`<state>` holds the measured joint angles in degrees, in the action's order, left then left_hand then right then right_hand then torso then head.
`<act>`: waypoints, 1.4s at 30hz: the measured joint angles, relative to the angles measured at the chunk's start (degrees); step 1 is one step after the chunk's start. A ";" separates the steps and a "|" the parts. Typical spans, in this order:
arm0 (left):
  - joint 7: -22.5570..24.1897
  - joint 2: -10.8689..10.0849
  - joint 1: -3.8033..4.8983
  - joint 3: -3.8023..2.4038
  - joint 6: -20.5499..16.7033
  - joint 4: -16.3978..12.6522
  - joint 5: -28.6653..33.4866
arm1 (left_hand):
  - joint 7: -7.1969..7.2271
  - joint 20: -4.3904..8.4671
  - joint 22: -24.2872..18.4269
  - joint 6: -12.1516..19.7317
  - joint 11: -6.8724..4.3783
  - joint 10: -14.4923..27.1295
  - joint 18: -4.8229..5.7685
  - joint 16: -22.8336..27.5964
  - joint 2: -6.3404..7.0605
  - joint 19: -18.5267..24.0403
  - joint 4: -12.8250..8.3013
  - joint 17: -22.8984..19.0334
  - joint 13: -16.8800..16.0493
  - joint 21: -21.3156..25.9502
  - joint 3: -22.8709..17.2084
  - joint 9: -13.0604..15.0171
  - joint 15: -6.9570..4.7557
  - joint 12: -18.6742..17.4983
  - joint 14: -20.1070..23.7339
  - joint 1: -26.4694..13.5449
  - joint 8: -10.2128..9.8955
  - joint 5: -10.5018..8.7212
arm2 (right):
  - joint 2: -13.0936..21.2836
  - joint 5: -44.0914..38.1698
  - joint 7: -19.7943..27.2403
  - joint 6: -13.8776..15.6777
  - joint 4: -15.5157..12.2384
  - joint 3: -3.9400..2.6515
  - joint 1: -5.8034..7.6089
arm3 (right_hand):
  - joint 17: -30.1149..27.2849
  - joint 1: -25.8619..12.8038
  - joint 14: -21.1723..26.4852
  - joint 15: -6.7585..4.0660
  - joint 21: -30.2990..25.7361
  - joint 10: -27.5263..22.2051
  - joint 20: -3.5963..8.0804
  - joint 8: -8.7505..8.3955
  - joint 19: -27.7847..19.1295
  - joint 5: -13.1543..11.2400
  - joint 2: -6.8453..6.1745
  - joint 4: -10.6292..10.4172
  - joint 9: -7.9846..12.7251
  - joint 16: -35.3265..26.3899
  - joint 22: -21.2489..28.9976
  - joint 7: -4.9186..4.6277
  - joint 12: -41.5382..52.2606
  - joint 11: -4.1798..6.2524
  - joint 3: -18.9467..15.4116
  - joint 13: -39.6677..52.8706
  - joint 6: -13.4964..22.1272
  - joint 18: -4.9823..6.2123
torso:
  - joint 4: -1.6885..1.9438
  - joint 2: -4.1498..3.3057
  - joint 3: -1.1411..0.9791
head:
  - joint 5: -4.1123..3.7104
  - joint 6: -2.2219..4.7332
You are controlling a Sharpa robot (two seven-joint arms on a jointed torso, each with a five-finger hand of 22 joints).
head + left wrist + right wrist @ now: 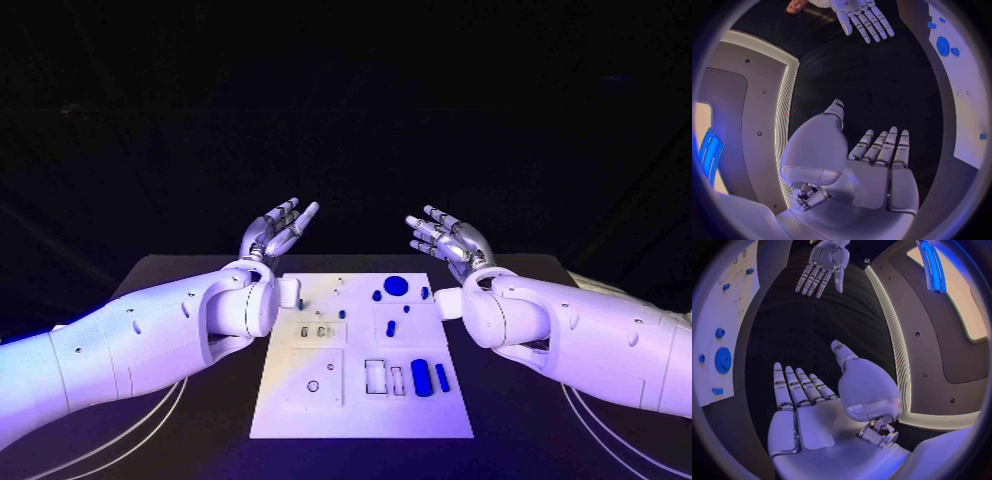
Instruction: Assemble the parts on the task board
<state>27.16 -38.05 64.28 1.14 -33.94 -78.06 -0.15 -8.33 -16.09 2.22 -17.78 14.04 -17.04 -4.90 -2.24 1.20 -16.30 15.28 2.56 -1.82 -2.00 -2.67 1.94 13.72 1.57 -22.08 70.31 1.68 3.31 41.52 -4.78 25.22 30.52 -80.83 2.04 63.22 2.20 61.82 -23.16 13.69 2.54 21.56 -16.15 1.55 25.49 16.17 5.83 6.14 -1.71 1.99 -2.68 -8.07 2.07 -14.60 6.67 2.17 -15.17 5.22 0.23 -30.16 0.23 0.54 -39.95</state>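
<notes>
The white task board [361, 420] lies flat in the middle of the black table. On its far part sit a round blue disc [394, 284] and a few small blue pieces [392, 325]. Two long blue parts [420, 375] lie near its right side. My left hand [281, 228] is raised beyond the board's far left corner, fingers apart, holding nothing. My right hand [447, 235] is raised beyond the far right corner, also spread and empty. The left wrist view shows my left hand [873, 160] with straight fingers and the blue disc [943, 46]. My right hand [811, 395] looks the same in the right wrist view.
Both white forearms flank the board, the left wrist [245, 305] and right wrist [498, 315] close to its side edges. Several empty slots and recesses [378, 378] are cut into the board. Black table [173, 290] lies on either side of it.
</notes>
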 measured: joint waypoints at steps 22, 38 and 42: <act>-0.15 -4.58 0.70 -0.03 5.59 -4.09 -0.74 | -4.89 2.08 5.23 -34.48 -3.34 -38.61 -5.09 -10.66 -3.32 -37.93 -2.75 5.42 -2.08 -12.65 1.62 2.11 -6.12 5.98 -39.42 6.90 5.31 0.00 | 0.10 -26.85 -5.23 -12.29 8.28 0.28 3.85 | 1.54 9.61 -36.07 -5.48 7.25 34.25 1.92 2.64 26.21 -2.45 -0.49 9.23 -1.92 4.29 -2.01 -4.08 3.41 4.01 5.14 1.30 -33.59 4.07 | 0.87 -2.95 0.42 | -1.54 1.03; -0.70 -9.02 1.11 -0.71 7.21 -13.89 0.27 | -4.56 3.61 5.23 -36.80 -4.64 -42.25 -5.38 -11.07 -3.69 -42.48 -3.70 8.54 -2.25 -13.02 2.57 1.97 -7.59 5.98 -44.41 7.26 5.31 -0.01 | 0.07 -58.46 -14.20 -12.02 8.08 -0.69 6.47 | 5.22 10.76 -55.42 -11.07 16.63 43.15 8.02 2.64 40.61 -2.52 -3.61 10.14 -2.06 9.64 -5.59 -3.14 2.57 7.40 8.29 1.60 -41.01 4.96 | 2.49 -7.25 1.33 | -3.44 2.95; -0.91 -9.76 1.35 -0.90 7.36 -15.71 0.71 | -4.56 3.80 5.22 -36.80 -4.64 -42.25 -5.39 -11.07 -3.69 -42.68 -3.86 8.61 -2.24 -13.02 2.41 1.97 -7.59 5.98 -44.41 7.26 5.31 -0.01 | -0.25 -67.31 -18.15 -13.89 7.74 -0.84 7.11 | 9.36 10.81 -60.48 -13.31 22.85 46.53 10.96 2.64 45.17 -2.55 -5.32 9.60 -2.16 14.15 -8.80 -1.88 2.57 8.96 7.93 1.75 -43.68 4.96 | 2.99 -8.15 1.51 | -3.84 3.30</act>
<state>26.25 -47.81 65.62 0.24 -26.58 -93.77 0.56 -12.89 -12.29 7.44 -54.57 9.40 -59.29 -10.29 -13.31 -2.48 -58.97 11.43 11.17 -4.06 -15.01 -0.26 3.91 6.13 7.55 -66.49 77.57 6.99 3.30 41.27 -72.09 7.07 16.63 -73.09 1.20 70.33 11.55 72.63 -83.64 0.38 25.39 68.09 -5.19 4.19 70.66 13.61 0.51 15.74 -3.87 16.14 -11.48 -9.94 4.64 -5.64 14.60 3.91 -58.85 10.18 3.21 -38.31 1.74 -3.30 -36.65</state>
